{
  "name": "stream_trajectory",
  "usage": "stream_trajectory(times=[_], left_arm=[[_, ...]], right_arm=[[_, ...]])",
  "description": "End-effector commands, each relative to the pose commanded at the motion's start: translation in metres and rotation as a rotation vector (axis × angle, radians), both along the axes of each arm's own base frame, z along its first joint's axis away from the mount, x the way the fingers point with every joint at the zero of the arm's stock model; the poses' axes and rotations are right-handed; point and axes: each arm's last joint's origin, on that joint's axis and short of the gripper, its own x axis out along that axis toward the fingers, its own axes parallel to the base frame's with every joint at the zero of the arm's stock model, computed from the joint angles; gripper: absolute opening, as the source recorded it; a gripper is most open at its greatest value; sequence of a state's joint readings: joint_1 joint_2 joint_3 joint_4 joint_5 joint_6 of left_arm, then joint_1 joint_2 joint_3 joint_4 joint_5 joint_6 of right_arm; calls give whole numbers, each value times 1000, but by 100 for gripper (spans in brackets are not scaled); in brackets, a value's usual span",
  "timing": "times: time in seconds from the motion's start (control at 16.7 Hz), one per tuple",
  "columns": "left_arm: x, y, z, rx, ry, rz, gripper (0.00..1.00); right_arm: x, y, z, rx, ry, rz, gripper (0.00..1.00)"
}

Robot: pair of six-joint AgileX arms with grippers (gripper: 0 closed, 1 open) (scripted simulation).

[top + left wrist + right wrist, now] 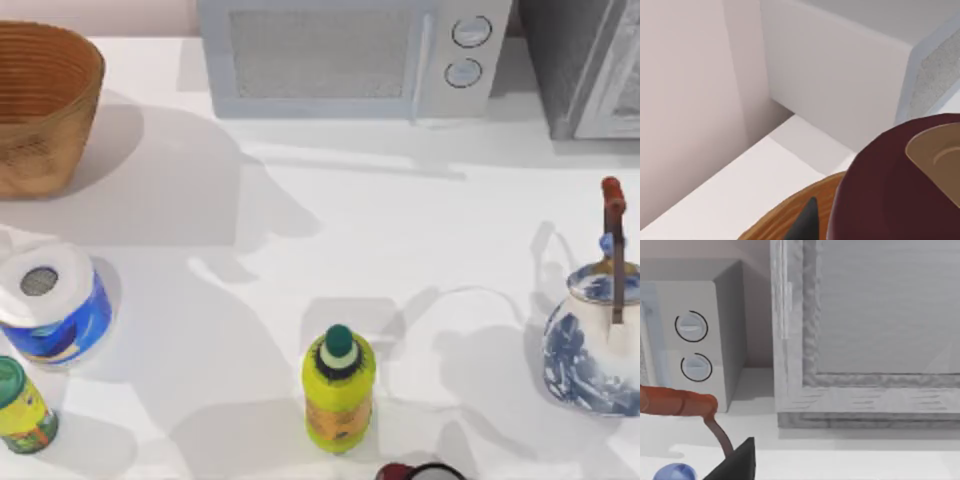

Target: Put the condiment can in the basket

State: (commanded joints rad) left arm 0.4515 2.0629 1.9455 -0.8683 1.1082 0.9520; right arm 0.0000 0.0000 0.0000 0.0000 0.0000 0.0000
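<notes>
From above, my frame's edge cuts the basket [40,100] on its left, and the can [420,472] is out of view. My left wrist camera crops the can's maroon top and the basket rim. The teapot [595,345] is clipped too.

Open tabletop [400,250] between basket [40,100], microwave [350,55] and yellow bottle [339,395].

You see the condiment can [890,185] close up, its dark maroon top with a tan inset, right beside one dark fingertip [805,225] of the left gripper. Under them curves the basket [785,215] rim. Beyond lie the white table [740,190], the microwave [840,85] and the wall [690,100].
</notes>
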Motion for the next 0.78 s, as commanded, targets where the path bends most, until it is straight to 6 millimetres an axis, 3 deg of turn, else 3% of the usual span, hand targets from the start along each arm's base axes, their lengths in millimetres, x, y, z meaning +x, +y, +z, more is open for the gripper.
stream_trajectory(times=[0.12,0.3,0.48,0.78], left_arm=[[-6,12,3,-1,15,31,0],[-6,12,3,-1,16,33,0],[-4,9,1,0,12,26,0],[14,-8,-19,-5,18,22,0]], right_arm=[[0,0,0,0,0,0,100],[0,0,0,0,0,0,100],[0,0,0,0,0,0,100],[0,0,0,0,0,0,100]])
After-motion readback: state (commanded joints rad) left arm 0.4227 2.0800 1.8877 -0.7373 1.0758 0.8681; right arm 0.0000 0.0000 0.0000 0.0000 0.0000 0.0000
